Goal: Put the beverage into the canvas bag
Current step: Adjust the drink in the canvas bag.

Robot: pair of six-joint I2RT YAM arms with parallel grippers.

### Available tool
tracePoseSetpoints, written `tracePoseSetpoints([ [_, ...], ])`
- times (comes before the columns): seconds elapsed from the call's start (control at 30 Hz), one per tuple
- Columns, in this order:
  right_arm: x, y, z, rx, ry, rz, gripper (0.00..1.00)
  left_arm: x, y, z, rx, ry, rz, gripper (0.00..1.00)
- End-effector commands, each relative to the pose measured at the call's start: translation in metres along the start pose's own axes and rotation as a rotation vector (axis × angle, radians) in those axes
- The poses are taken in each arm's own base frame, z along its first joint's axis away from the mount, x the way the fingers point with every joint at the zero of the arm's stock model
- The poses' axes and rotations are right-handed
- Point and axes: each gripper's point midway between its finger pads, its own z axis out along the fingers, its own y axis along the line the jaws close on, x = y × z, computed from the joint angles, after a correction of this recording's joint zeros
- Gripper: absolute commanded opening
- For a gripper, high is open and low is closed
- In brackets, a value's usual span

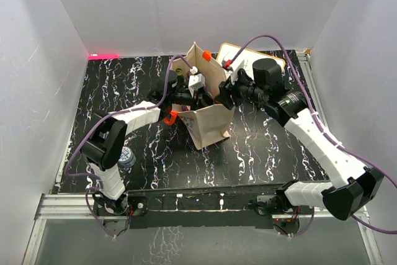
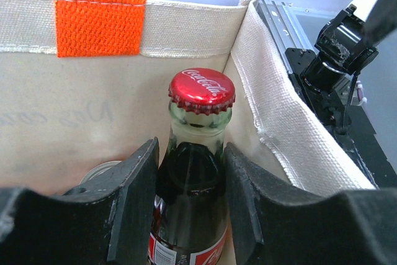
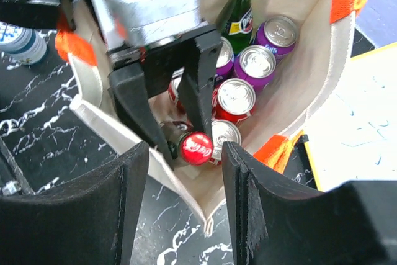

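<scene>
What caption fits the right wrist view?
Left gripper grips a red-capped cola bottle inside the canvas bag, beside cans and a green bottle; right gripper open above.

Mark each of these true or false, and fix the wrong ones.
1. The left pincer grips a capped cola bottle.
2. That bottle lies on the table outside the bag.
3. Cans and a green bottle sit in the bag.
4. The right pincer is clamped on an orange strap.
1. True. The left pincer is closed on the cola bottle, and its red cap is on.
2. False. The bottle is inside the bag, with cloth walls around it.
3. True. Several cans, purple and red, and a green bottle are in there.
4. False. The right pincer is open, with nothing gripped between its fingers.
</scene>
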Motion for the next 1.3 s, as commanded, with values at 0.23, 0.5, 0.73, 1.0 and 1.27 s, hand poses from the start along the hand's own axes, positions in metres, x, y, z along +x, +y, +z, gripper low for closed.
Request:
tracePoseSetpoints([
  [0.23,-0.015,-0.029,0.022,0.086,0.012,0.141,0.53,-0.033,-0.010,-0.009,0.010,-0.025,0.176,0.00],
  [0.5,0.004,-0.016,0.023,0.017,0.079,0.151,0.52,-0.033,-0.010,-0.010,0.005,-0.022,0.177,0.00],
  [0.73,0.024,-0.006,0.023,-0.027,0.140,0.163,0.51,-0.035,-0.010,-0.011,-0.001,-0.014,0.197,0.00],
  [1.0,0.030,0.000,0.032,-0.069,0.157,0.191,0.42,-0.035,-0.011,-0.012,-0.008,0.000,0.200,0.00],
  [1.27,0.038,0.007,0.040,-0.123,0.178,0.209,0.42,-0.036,-0.008,-0.012,-0.022,0.002,0.205,0.00],
])
